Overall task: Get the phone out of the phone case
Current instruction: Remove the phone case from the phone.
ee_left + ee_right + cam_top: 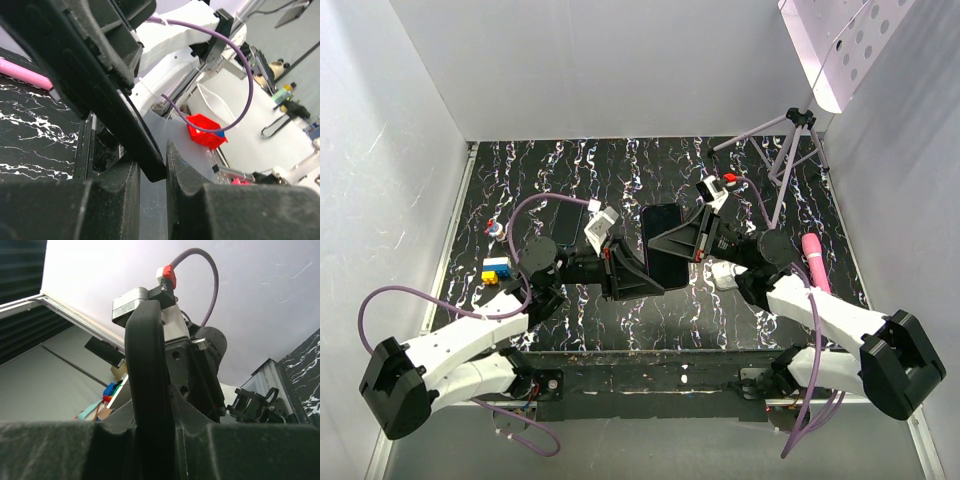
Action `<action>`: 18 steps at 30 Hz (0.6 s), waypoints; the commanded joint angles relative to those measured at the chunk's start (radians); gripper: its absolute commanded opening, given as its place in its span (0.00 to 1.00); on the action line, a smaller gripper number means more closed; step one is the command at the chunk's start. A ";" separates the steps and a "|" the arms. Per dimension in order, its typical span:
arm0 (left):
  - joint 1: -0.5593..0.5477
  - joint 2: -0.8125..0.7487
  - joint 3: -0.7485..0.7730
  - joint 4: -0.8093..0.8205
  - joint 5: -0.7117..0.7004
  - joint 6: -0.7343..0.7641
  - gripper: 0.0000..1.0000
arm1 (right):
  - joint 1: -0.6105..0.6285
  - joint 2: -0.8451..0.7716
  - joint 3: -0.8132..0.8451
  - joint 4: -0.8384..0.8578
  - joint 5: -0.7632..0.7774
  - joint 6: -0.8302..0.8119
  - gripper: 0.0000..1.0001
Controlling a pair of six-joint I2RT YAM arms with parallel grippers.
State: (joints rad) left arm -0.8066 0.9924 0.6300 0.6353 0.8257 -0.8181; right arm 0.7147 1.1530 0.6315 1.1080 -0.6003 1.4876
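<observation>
Phone point(663, 240) hangs above the table point(570, 170), left end effector point(153, 172) pinching its edge, right end effector point(150, 415) pinching the cased phone across its middle, likely to pry them apart.

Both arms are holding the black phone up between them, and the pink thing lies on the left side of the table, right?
Not quite. The top view shows the pink thing on the right side of the table. The left arm and right arm do hold the black phone up between them.

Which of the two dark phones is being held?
The larger glossy black phone in the middle, gripped from both sides; the smaller dark phone lies flat.
</observation>
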 commanded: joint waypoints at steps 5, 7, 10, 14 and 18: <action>-0.045 0.028 0.149 -0.086 0.342 0.476 0.00 | 0.065 0.094 -0.044 0.165 0.066 0.411 0.01; -0.045 0.020 0.175 -0.175 0.339 0.551 0.00 | 0.069 0.108 -0.038 0.188 0.065 0.427 0.01; -0.043 0.026 0.181 -0.224 0.305 0.600 0.00 | 0.077 0.122 -0.021 0.205 0.062 0.439 0.01; -0.026 0.046 0.149 -0.192 0.210 0.587 0.00 | 0.088 0.117 0.000 0.202 0.057 0.438 0.01; 0.001 0.040 0.099 -0.196 0.070 0.563 0.00 | 0.089 0.094 -0.003 0.207 0.066 0.439 0.01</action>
State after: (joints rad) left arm -0.8097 1.0115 0.7643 0.3935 1.0630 -0.4294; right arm 0.7567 1.2537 0.5808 1.3914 -0.6315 1.7504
